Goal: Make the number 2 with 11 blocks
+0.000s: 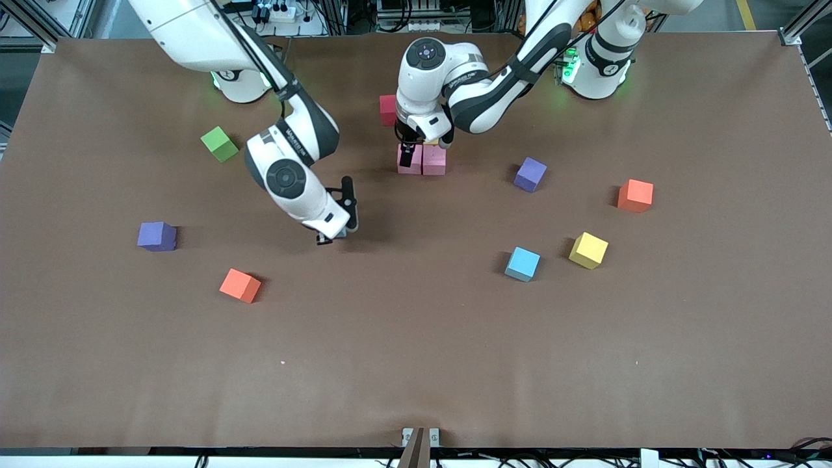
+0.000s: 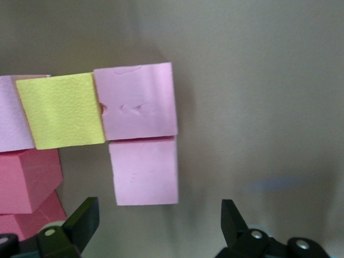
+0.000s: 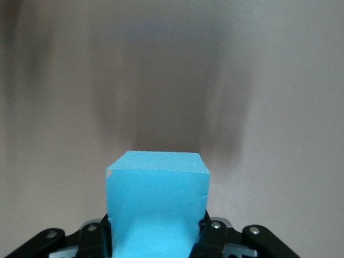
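Observation:
A cluster of blocks lies mid-table near the robots' bases: two pink cubes [image 1: 409,160] [image 1: 434,161] side by side, a yellow cube [image 2: 62,110] touching them, a third pink cube [image 2: 11,115] and red cubes [image 1: 388,109]. My left gripper [image 1: 424,148] hovers open just over the pink cubes [image 2: 145,171], with nothing between its fingers [image 2: 86,216]. My right gripper [image 1: 331,235] is shut on a light blue cube [image 3: 156,204], held low over bare table nearer the front camera than the cluster.
Loose cubes lie toward the left arm's end: purple [image 1: 530,174], orange [image 1: 635,195], yellow [image 1: 588,250], light blue [image 1: 522,264]. Toward the right arm's end lie a lime-green cube [image 1: 219,143], a purple one [image 1: 156,236] and an orange one [image 1: 240,285].

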